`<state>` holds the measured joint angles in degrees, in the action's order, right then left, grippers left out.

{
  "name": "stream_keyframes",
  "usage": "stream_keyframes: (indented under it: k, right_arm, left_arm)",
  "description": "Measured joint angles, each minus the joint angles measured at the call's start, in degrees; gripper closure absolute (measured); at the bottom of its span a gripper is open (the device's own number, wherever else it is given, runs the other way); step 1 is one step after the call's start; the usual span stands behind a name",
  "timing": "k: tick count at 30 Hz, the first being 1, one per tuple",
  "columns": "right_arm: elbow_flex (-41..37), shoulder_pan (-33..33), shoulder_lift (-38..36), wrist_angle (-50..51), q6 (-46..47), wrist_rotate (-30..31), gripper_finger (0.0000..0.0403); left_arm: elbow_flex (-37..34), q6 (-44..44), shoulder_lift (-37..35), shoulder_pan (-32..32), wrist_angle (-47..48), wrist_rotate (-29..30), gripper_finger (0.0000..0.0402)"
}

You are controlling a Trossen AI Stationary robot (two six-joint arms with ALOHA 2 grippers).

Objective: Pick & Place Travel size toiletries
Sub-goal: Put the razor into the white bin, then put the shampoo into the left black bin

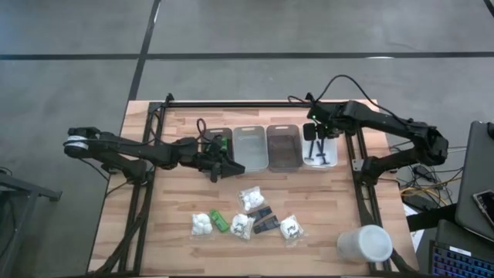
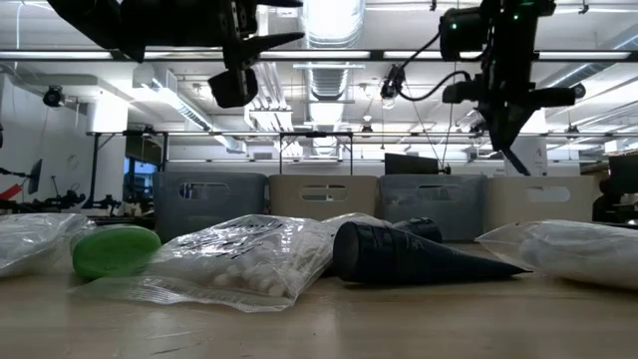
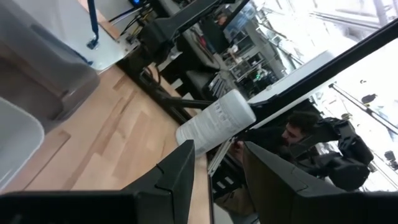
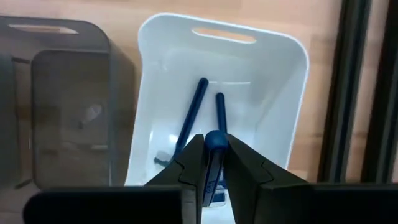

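Note:
My right gripper (image 4: 215, 144) hovers over the white bin (image 4: 280, 81) at the far right of the bin row, shut on a thin dark-blue razor-like stick (image 4: 216, 139). Two more such sticks (image 4: 193, 112) lie in that bin. My left gripper (image 3: 217, 152) is open and holds nothing; in the high view it is just near of the dark bin (image 1: 218, 147), which holds green bottles (image 1: 219, 142). On the near table lie clear packets of white puffs (image 1: 251, 198), a green bottle (image 1: 220, 223) and black tubes. My right gripper pinches the stick between its two fingertips (image 4: 193, 155), at the stick's rounded upper end (image 4: 216, 137). The fingers come from above, pointing down. The stick is lifted clear above the white bin's floor; its lower part is hidden behind the fingers.
Four bins stand in a row at the far side: dark, pale grey (image 1: 249, 147), brown-grey (image 1: 283, 147), white (image 1: 319, 148). A large white cup (image 1: 364, 243) lies near the table's near right corner. A person shows beyond the table in the left wrist view.

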<state>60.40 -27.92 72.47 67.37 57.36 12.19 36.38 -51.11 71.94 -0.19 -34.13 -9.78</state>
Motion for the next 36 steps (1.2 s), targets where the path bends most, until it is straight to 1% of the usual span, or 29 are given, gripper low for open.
stream_keyframes:
  k: [6, 12, 16, 21, 29, 36]
  right_arm:
    - [-3.28, -2.94, 0.0, -0.9, -0.89, -4.36, 0.0352]
    - [-6.45, -4.5, 0.0, -2.29, 0.03, -4.89, 0.035]
    - [-7.71, -4.53, 0.0, -4.05, 0.86, -4.85, 0.0339]
    - [-8.32, -4.51, 0.0, -5.73, 0.7, -4.74, 0.0307]
    - [-8.57, -4.22, 0.0, -6.36, 0.49, -4.66, 0.0234]
    - [-8.57, -1.97, 0.0, -6.4, 0.9, -6.53, 0.0189]
  left_arm:
    - [0.0, 0.52, 0.0, 0.07, 0.5, 0.43, 0.0262]
    - [0.0, 1.62, 0.0, 0.84, 0.53, 0.9, 0.0262]
    - [-0.02, 1.64, 0.0, 1.54, 0.53, 0.9, 0.0262]
    - [-0.02, 1.66, -0.01, 1.88, 0.55, 0.9, 0.0262]
    - [-0.04, 1.68, -0.02, 1.92, 0.82, 0.87, 0.0262]
    - [-0.04, 1.71, -0.02, 1.95, 6.33, 0.87, 0.0262]
